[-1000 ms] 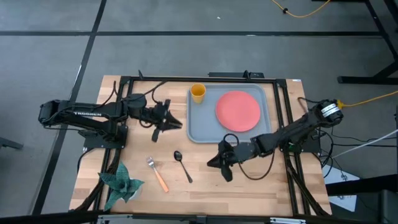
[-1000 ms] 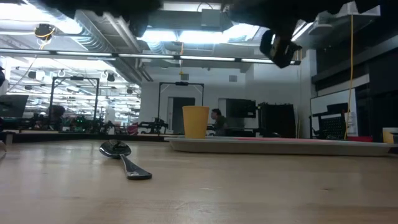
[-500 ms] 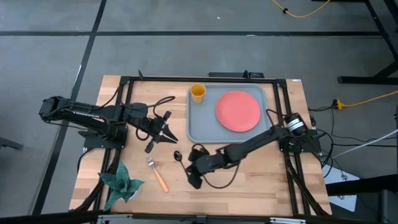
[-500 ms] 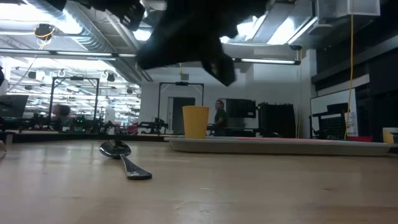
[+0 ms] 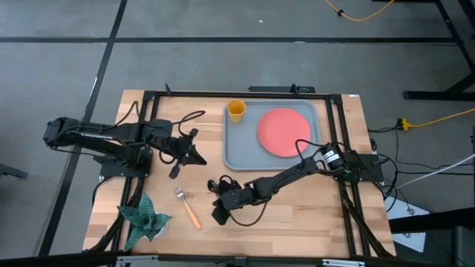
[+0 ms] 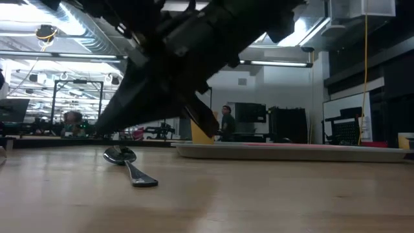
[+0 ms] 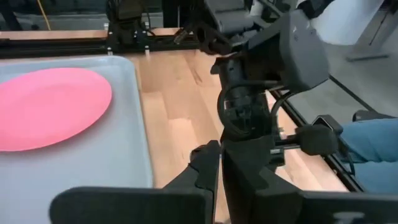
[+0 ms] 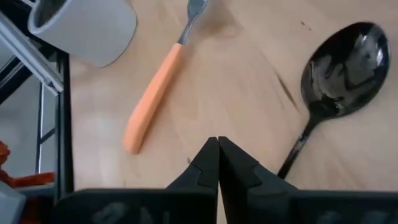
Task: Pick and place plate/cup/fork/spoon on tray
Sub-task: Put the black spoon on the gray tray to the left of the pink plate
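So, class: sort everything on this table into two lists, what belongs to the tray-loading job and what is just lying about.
Part of the job:
plate
cup
fork
spoon
tray
right end effector, shut, close beside the spoon

Just lying about:
green plant decoration
grey pot

A green leafy plant (image 5: 142, 216) in a grey pot (image 8: 84, 26) sits at the lower left corner of the wooden table (image 5: 312, 215), a yellow cable (image 5: 371, 11) crosses the grey floor at the upper right of the high view, and a person (image 6: 227, 122) stands far back in the room.
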Controlling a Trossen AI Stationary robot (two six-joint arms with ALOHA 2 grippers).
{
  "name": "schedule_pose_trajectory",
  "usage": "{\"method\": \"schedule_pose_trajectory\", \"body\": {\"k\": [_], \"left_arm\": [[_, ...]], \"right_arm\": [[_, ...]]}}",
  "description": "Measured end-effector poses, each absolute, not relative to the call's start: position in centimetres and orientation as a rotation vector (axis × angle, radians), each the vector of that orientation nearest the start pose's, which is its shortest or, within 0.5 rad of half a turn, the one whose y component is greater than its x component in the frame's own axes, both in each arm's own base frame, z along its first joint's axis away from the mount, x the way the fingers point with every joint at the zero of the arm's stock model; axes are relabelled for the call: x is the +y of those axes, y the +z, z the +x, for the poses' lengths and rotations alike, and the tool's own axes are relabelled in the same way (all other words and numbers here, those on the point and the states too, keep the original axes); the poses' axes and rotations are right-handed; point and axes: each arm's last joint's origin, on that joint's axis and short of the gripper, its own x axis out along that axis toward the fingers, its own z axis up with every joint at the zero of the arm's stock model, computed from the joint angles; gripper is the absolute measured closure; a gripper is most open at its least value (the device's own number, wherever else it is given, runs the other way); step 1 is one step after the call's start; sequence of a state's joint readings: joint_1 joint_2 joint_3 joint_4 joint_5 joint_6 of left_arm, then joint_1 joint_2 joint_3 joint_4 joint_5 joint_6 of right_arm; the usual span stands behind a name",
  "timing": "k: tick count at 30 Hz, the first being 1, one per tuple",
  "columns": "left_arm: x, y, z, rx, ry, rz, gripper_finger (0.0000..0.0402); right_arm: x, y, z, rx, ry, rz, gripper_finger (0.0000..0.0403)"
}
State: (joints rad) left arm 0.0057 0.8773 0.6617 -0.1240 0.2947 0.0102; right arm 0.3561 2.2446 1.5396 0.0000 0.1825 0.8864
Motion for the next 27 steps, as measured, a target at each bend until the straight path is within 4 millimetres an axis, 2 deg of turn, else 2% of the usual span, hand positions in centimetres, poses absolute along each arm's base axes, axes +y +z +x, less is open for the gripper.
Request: {"method": "schedule_pose_trajectory", "body": {"k": [5,14,20,27], "left_arm": [[-0.7,28.7,18.6,0.302,-0.286,-0.036,0.0389],[-0.6,28.9,18.5,0.294,-0.238,-0.027,0.0396],[-0.5,28.8,18.5,0.298,-0.211,-0.023,0.0388],[-0.5,28.7,18.5,0.312,-0.21,-0.024,0.0399]], "right_arm": [[16.4,13.4,45.6,0.69,-0.149,0.687,0.0401],[15.7,10.7,45.6,0.747,-0.245,0.702,0.0401],[15.3,10.4,45.4,0.78,-0.312,0.745,0.0402],[15.1,10.6,45.1,0.812,-0.342,0.758,0.0402]]}}
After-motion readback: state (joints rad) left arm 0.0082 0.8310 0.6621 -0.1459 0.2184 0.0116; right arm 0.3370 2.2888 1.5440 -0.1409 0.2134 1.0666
